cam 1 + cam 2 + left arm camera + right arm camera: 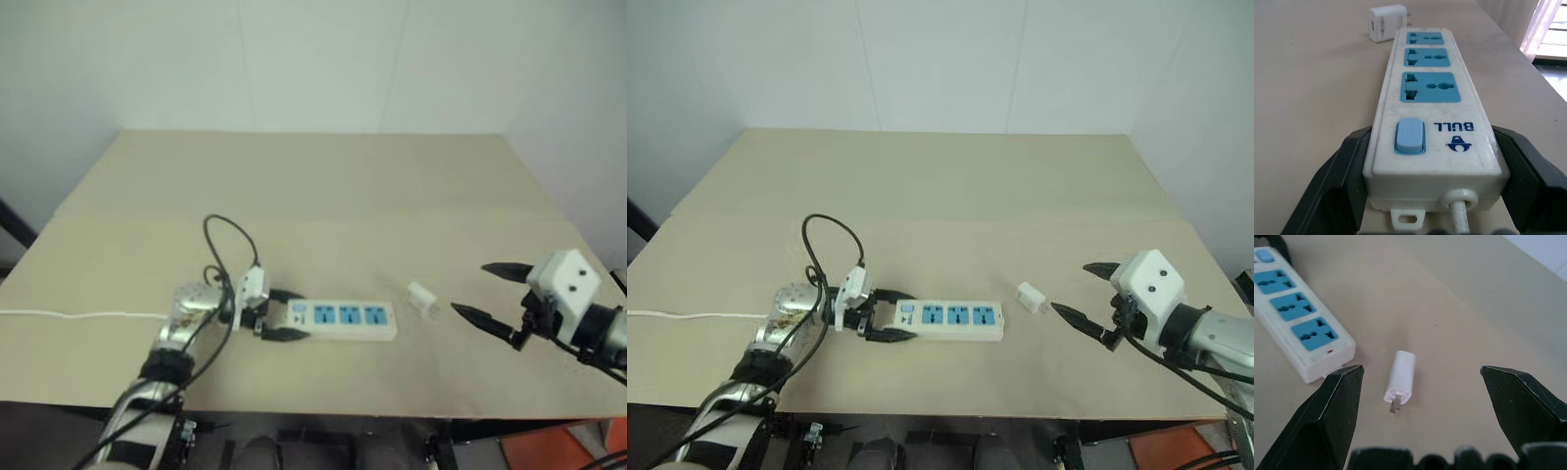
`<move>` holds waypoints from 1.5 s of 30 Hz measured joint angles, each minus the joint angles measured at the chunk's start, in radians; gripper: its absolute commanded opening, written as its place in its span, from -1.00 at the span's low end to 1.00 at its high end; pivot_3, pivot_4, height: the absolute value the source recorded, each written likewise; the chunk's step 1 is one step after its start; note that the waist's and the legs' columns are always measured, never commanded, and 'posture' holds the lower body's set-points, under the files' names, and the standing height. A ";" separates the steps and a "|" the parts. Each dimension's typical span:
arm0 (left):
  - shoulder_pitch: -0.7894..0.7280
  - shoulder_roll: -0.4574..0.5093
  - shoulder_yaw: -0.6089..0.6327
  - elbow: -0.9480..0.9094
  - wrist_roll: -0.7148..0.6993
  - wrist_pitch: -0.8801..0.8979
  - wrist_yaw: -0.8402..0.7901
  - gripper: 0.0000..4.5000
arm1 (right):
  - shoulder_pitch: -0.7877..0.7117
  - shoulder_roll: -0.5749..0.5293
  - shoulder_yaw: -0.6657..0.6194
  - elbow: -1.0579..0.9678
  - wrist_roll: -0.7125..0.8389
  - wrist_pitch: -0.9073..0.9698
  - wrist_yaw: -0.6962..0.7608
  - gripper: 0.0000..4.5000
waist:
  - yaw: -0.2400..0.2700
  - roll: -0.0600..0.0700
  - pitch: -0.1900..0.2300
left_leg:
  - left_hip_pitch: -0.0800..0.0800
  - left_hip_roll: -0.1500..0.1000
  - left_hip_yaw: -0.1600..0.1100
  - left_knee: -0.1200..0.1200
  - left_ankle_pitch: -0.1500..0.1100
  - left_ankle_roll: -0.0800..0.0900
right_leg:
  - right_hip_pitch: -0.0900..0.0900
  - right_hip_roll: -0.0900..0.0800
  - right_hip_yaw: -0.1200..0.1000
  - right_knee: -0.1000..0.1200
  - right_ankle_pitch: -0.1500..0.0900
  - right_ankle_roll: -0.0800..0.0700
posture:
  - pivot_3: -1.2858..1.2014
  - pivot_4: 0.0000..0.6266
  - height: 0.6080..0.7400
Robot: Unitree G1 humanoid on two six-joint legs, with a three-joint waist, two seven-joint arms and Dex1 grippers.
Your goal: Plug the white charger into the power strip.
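While the white charger [1400, 375] lies loose on the tan table [323, 186], counts as barely begun: nothing plugged in, all three blue sockets bare.

Starting at the left: thin white cord [78, 315] trailing across the table toward the edge, round and smooth. Next, left gripper [880, 314] clamped on the switch end of the power strip [952, 320], one black finger pressed to each long side, as seen close up in the left wrist view. Strip held flat on the table, so the bracing part looks done. Hard glossy white plastic, a long slim bar with rounded corners; pale blue rocker switch [1410, 136] near the held end, then the three matte blue socket faces in a row, each with dark slots.

Further right, just beyond the strip's free end and not touching it: the charger, a small white rounded block of smooth plastic, lying on its side, short metal prongs pointing toward the right gripper [1420, 387]. Right gripper spread wide and empty, hovering near the charger, its wedge-shaped black fingers [1327, 416] framing it in the right wrist view without contact.

Left to do, by the look of things: close on the charger, lift, turn the prongs down, press into a socket. Table surface plain, matte, faintly creased like board or stiff paper.
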 measured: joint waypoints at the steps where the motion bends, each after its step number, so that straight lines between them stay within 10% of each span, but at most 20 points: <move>1: 0.002 0.001 -0.003 -0.007 0.000 -0.001 0.005 0.45 | -0.011 -0.002 0.008 0.001 -0.001 0.011 -0.011 1.00 | 0.001 0.000 0.000 | 0.000 0.000 0.000 0.000 0.000 0.000 | 0.000 0.000 0.000 0.000 0.000 0.000 | 0.03 -0.52 1.00; 23: -0.001 0.010 -0.041 0.016 -0.005 -0.068 0.022 0.45 | -0.940 -0.051 0.588 0.246 0.119 1.071 -0.203 1.00 | 0.003 0.003 0.000 | -0.002 0.000 0.000 0.000 -0.001 0.001 | -0.002 -0.001 -0.002 -0.001 0.000 -0.001 | 0.03 -0.52 1.00; 45: 0.020 0.003 -0.039 0.013 -0.014 -0.091 0.034 0.45 | -1.211 -0.001 1.130 0.577 0.019 0.956 0.010 1.00 | 0.001 0.009 -0.001 | -0.004 0.000 0.000 0.000 -0.001 0.001 | -0.005 -0.002 -0.002 -0.001 0.000 -0.001 | 0.03 -0.52 1.00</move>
